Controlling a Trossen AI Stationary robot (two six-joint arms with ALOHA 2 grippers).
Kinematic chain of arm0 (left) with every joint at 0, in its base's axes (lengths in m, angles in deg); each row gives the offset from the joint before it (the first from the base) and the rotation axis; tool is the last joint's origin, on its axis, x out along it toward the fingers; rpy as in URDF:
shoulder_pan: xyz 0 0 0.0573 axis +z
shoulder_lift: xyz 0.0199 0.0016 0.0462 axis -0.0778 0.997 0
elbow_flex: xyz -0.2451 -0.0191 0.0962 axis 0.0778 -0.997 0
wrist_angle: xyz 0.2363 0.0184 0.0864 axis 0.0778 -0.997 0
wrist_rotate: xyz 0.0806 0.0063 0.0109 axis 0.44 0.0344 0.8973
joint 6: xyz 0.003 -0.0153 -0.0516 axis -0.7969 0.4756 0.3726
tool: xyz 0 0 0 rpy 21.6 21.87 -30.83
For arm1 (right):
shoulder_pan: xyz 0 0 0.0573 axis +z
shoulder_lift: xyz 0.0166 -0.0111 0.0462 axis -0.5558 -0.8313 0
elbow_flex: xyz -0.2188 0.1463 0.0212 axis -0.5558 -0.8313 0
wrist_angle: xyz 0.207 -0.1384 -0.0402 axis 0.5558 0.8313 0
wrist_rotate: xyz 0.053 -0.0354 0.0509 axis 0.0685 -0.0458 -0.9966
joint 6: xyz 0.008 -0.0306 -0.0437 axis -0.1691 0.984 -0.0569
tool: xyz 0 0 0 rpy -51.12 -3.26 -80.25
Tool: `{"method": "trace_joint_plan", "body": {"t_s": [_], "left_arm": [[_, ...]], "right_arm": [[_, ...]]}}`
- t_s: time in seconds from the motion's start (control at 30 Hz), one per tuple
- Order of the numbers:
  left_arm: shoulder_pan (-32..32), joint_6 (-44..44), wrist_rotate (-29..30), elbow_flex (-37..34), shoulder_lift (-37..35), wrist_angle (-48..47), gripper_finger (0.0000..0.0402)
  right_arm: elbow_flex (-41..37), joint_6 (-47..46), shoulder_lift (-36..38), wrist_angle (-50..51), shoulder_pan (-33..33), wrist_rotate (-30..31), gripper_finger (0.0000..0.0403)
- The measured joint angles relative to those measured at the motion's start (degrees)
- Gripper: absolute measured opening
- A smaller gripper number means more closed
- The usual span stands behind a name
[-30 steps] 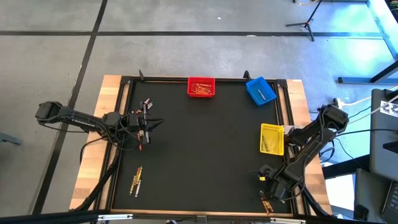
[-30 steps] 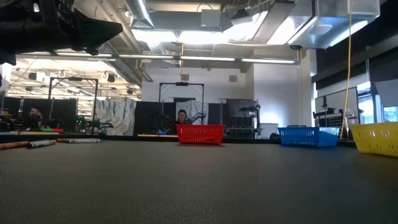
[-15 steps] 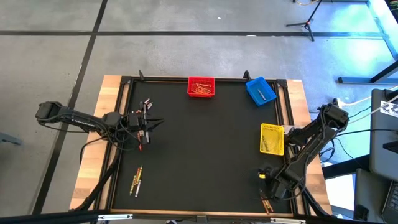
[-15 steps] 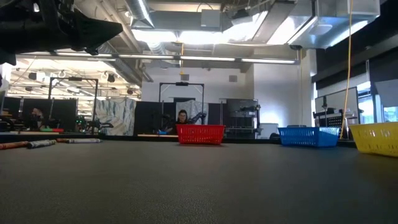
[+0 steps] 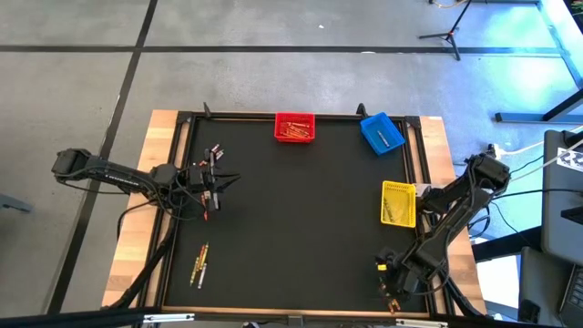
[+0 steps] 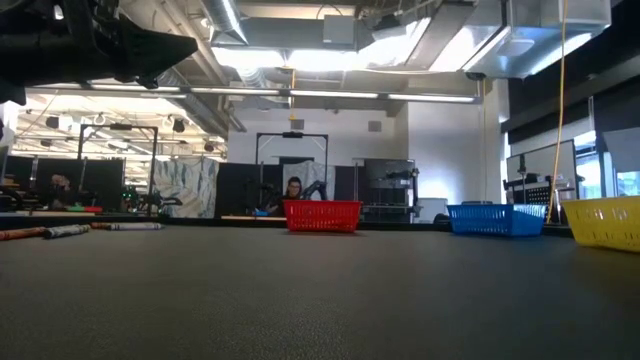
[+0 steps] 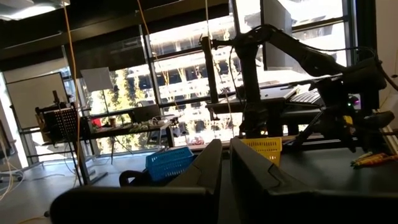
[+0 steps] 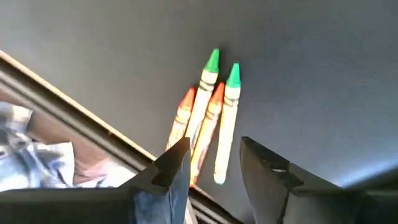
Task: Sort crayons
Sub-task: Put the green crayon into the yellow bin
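Note:
A small bunch of crayons [image 8: 208, 118], two green-tipped and two orange, lies flat on the black mat at the near right corner [image 5: 393, 300], beside the table's frame. My right gripper [image 8: 214, 171] hovers open over their near ends, one finger on each side of the bunch. More crayons lie at the far left [image 5: 214, 153] and near left [image 5: 200, 264]. My left gripper [image 7: 224, 163] hangs level above the mat's left side [image 5: 219, 182], its fingers shut with nothing showing between them. Crayons lie in the red bin [image 5: 294, 127].
The red bin, a blue bin [image 5: 382, 133] and a yellow bin [image 5: 398, 202] stand along the far and right edges. A raised frame [image 8: 74, 118] borders the mat right beside the crayon bunch. The mat's middle [image 5: 301, 219] is bare. A person sits far behind the table [image 6: 293, 190].
My right gripper has moved a little toward the table's near edge, closer to the crayon bunch in the near right corner. The left arm and the crayons have kept still.

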Motion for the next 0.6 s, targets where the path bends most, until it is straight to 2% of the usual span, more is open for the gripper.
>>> {"method": "trace_joint_plan", "body": {"t_s": [0.27, 0.43, 0.6], "left_arm": [[-0.02, 0.01, 0.00, 0.01, 0.00, -0.28, 0.0025], [-0.02, -0.03, 0.00, 0.00, -0.01, -0.27, 0.0025], [-0.02, -0.03, 0.16, 0.00, 0.00, -0.27, 0.0025]], "right_arm": [[0.02, 0.15, -4.86, -1.84, 0.01, -5.99, 0.0135], [0.00, 0.32, -4.99, 0.22, -0.03, -6.19, 0.0131], [0.00, 0.57, -5.01, 2.49, -0.03, -5.31, 0.0106]]}}
